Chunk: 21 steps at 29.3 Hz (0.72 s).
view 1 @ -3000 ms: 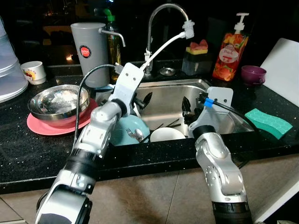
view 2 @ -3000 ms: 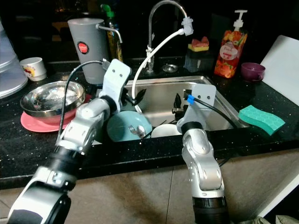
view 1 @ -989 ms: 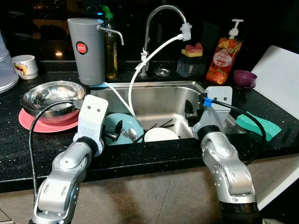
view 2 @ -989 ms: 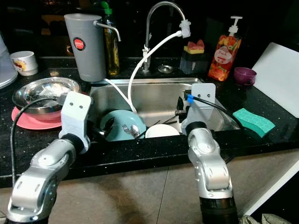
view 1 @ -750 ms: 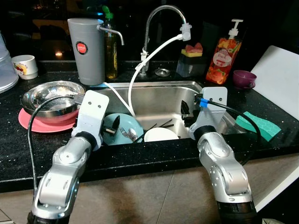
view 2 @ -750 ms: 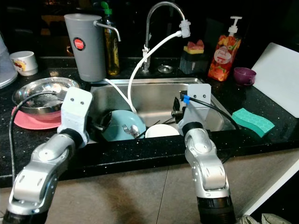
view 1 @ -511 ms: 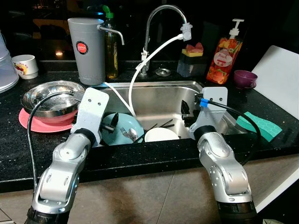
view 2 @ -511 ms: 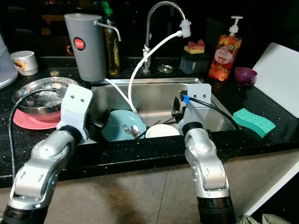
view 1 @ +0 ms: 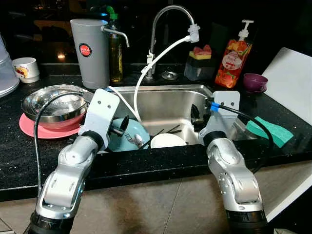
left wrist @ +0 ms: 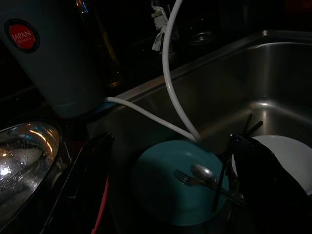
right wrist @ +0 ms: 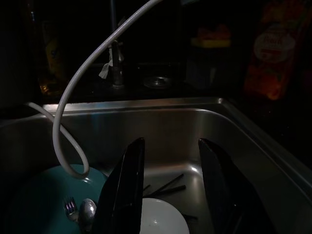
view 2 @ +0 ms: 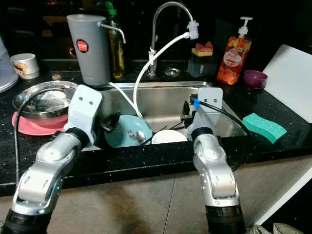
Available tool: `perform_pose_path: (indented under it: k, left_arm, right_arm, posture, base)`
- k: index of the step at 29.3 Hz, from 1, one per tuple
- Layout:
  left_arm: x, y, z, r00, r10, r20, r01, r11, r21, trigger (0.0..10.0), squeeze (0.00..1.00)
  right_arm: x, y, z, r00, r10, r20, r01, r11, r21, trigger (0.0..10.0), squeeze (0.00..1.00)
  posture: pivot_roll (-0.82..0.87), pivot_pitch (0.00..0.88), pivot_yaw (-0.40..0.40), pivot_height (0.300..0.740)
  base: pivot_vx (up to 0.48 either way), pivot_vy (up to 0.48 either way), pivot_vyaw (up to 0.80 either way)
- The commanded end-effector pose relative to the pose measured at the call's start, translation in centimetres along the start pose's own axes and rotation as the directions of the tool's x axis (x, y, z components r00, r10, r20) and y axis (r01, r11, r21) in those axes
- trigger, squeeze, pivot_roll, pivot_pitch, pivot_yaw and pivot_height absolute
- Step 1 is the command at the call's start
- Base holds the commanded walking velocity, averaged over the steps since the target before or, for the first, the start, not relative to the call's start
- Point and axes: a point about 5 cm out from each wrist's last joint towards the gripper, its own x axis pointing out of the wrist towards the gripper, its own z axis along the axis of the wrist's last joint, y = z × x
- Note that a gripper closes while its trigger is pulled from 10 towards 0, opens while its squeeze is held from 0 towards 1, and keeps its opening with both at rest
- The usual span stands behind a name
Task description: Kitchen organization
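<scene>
Left wrist view: a fork (left wrist: 184, 177) and spoon (left wrist: 204, 173) are seen on the teal plate (left wrist: 161, 195), left gripper (left wrist: 170, 190) spread wide. Right gripper (right wrist: 170, 195) is parted over the sink, right of the white bowl.

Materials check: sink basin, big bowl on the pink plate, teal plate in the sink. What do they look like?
Sink basin: brushed stainless steel, by its dull grey sheen and soft reflections.
Big bowl on the pink plate: polished metal, probably steel; mirror-like highlights.
Teal plate in the sink: smooth, evenly glossy; ceramic or melamine, can't tell which.
</scene>
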Motion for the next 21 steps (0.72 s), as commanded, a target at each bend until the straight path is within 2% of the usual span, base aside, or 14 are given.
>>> perform_pose_path:
  k: [1, 5, 10, 21]
  left_arm:
    - [0.00, 0.03, -0.07, 1.000, -0.002, 0.000, 0.002, 1.000, 0.012, 10.0, 0.00]
    - [0.12, 0.04, 0.02, 1.000, 0.005, 0.005, -0.005, 1.000, 0.011, 10.0, 0.00]
    - [0.52, -0.22, -0.47, 0.998, -0.036, -0.057, 0.037, 0.999, 0.016, 10.0, 0.00]
    - [0.71, 0.13, -0.16, 1.000, -0.012, -0.023, 0.013, 0.999, 0.033, 10.0, 0.00]
  right_arm:
    - [0.12, -0.03, -0.05, 1.000, -0.006, -0.001, 0.006, 1.000, 0.001, 10.0, 0.00]
    - [0.10, 0.05, -0.06, 1.000, 0.000, 0.000, 0.000, 1.000, -0.002, 10.0, 0.00]
    - [-0.15, -0.06, -0.21, 1.000, -0.008, -0.001, 0.008, 1.000, -0.005, 10.0, 0.00]
    - [-0.03, 0.20, -0.13, 1.000, -0.004, 0.002, 0.004, 1.000, 0.001, 10.0, 0.00]
  posture:
    - [0.11, 0.098, -0.091, 0.740]
    - [0.11, 0.088, -0.088, 0.740]
    - [0.11, 0.083, -0.076, 0.740]
    - [0.11, 0.087, -0.079, 0.740]
  base:
    - [0.000, 0.000, 0.00]
    - [0.000, 0.000, 0.00]
    - [0.000, 0.000, 0.00]
    - [0.000, 0.000, 0.00]
